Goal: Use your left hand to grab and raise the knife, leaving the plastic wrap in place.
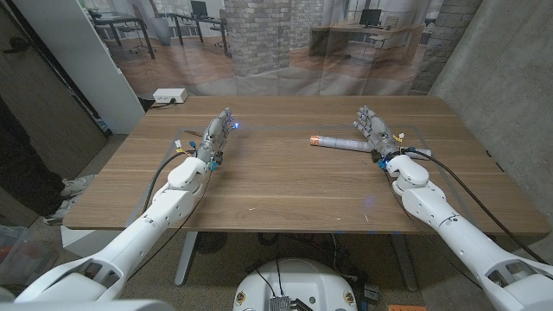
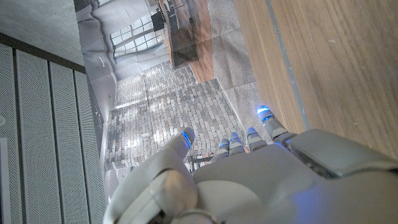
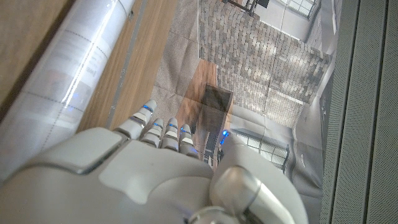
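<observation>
— What do you have on the left side?

— My left hand [image 1: 219,134] is above the wooden table [image 1: 285,186], fingers stretched out together and grasping nothing. In the left wrist view its fingertips [image 2: 264,113] glow blue over the table's far edge.

— And the knife?

— I cannot make one out. The roll of plastic wrap [image 1: 339,142], with an orange end cap, lies right of centre toward the far edge.

— The right hand?

— My right hand [image 1: 373,128] hovers near the roll, fingers extended, holding nothing. The right wrist view shows the roll alongside it.
</observation>
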You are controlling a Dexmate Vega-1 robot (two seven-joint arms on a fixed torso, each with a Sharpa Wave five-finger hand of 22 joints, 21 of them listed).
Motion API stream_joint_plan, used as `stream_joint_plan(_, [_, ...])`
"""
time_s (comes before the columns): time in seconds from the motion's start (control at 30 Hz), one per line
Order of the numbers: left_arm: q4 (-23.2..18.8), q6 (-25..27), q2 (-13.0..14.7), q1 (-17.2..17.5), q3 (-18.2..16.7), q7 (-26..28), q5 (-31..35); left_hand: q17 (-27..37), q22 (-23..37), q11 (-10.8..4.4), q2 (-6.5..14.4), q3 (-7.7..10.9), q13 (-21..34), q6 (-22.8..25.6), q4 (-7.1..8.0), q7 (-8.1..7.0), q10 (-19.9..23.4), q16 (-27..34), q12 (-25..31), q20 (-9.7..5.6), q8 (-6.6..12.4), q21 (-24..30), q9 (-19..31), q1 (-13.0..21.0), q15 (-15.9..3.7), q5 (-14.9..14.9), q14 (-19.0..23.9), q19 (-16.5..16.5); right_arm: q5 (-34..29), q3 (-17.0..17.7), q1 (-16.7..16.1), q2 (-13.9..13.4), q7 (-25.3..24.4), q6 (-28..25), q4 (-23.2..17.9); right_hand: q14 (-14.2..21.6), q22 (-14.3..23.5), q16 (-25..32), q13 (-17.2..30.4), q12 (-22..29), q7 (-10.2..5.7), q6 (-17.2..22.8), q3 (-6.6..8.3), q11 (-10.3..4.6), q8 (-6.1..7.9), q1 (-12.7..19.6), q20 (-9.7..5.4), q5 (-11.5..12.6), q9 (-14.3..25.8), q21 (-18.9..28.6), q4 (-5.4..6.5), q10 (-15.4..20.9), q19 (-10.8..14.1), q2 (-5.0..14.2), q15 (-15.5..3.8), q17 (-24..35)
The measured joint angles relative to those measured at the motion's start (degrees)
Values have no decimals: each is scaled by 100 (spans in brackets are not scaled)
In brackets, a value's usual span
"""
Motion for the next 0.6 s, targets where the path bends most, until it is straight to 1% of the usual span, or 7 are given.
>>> stream_joint_plan(0.07, [-14,-9,-2,17,-16,2,14,0,0,0,-9,25,0,0,-11,0,0,0,0,25,0,0,0,9,15,0,15,-20,-186,175,-53,124,104,-109,-31,0,0,0,0,0,21,22,0,5,0,0,0,0,0,0,0,5,0,0,0,0])
stream_joint_plan(0.13, [-24,-15,-2,26,-26,10,28,0,-1,1,27,76,0,40,-64,-39,6,0,0,158,0,0,0,72,112,-7,85,-23,-279,289,-84,208,160,-162,-49,0,0,0,0,0,24,24,21,27,0,0,0,0,0,0,-20,27,0,0,0,0])
stream_joint_plan(0.27, [-69,-19,13,58,-46,49,94,0,-1,85,53,129,0,219,-206,-110,150,0,39,585,0,0,0,143,305,-109,230,-19,-570,603,-160,452,339,-303,-98,0,0,0,0,0,41,41,24,14,0,0,0,0,0,0,-24,57,0,0,0,0])
stream_joint_plan(0.33, [-69,-19,13,58,-46,79,136,0,21,115,-4,123,0,287,-290,-138,206,0,39,732,23,0,-1,200,380,-143,282,-29,-570,743,-193,566,339,-303,-118,2,0,0,0,0,28,54,24,18,0,0,0,0,0,0,-24,79,-1,0,2,-1])
stream_joint_plan(0.37, [-69,-19,13,58,-46,95,160,-1,26,132,-33,117,0,343,-336,-141,241,0,39,773,40,0,0,229,410,-178,312,-28,-570,798,-206,611,339,-303,-127,15,-1,0,0,29,19,63,24,29,24,0,3,0,-1,0,-24,90,41,0,11,-1])
stream_joint_plan(0.4, [-136,-19,64,93,-72,109,182,0,26,148,-59,111,0,385,-379,-154,275,0,59,792,40,0,0,255,427,-197,334,-29,-839,850,-218,654,513,-436,-133,34,0,0,0,44,24,86,24,35,40,0,14,0,-1,0,-24,97,56,0,7,-1])
stream_joint_plan(0.6, [-186,-19,99,115,-90,188,309,-1,26,236,-143,82,25,457,-550,-164,363,44,62,851,40,-26,-1,339,438,-240,468,-29,-997,1189,-296,941,616,-511,-183,67,-1,0,-1,44,46,109,24,77,44,-1,11,0,-1,0,-24,137,71,0,21,-1])
